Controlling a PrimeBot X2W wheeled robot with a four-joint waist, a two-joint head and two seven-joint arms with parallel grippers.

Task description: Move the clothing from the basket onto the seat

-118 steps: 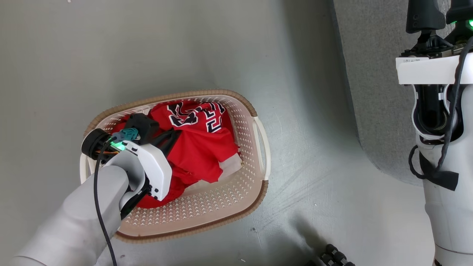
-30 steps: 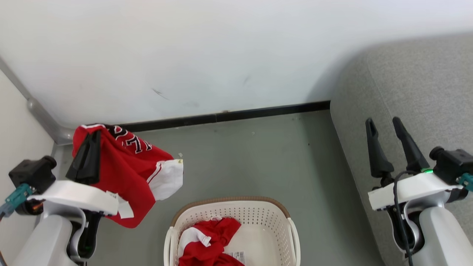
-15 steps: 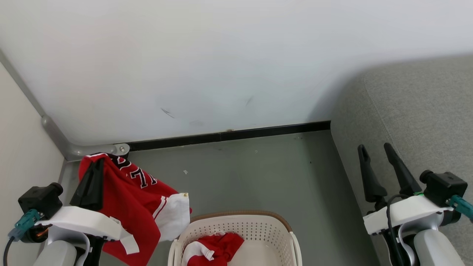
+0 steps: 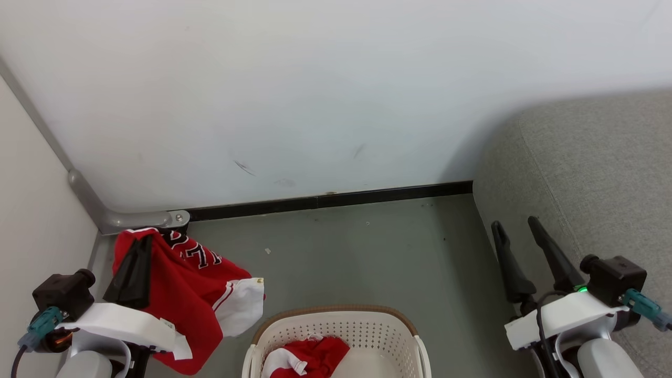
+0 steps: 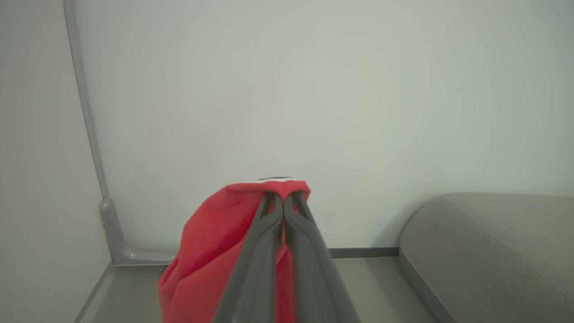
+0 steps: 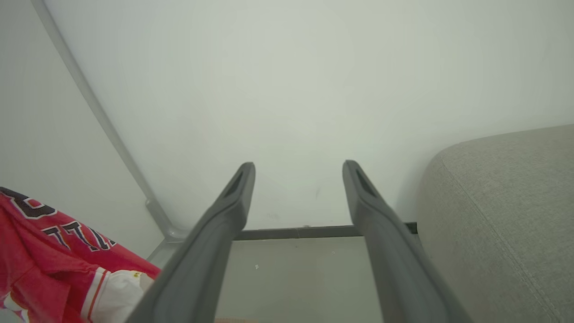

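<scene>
The left end effector (image 4: 143,242) clamps the jersey (image 4: 194,286) by the floor's (image 4: 357,252) left edge; the right end effector (image 4: 514,223), fingers apart, is beside the sofa (image 4: 593,168).

A pale wall (image 4: 315,94) with faint dark scuffs meets the grey-green floor (image 4: 357,257) along a black skirting strip (image 4: 336,200), and at 9 o'clock a grey pipe (image 4: 86,199) follows the corner down.

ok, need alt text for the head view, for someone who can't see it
At lower left, the left gripper is shut on a red garment with white trim, which hangs from it. A second red garment lies in the white basket at bottom centre. At lower right, the right gripper is open and empty beside a grey sofa.
</scene>
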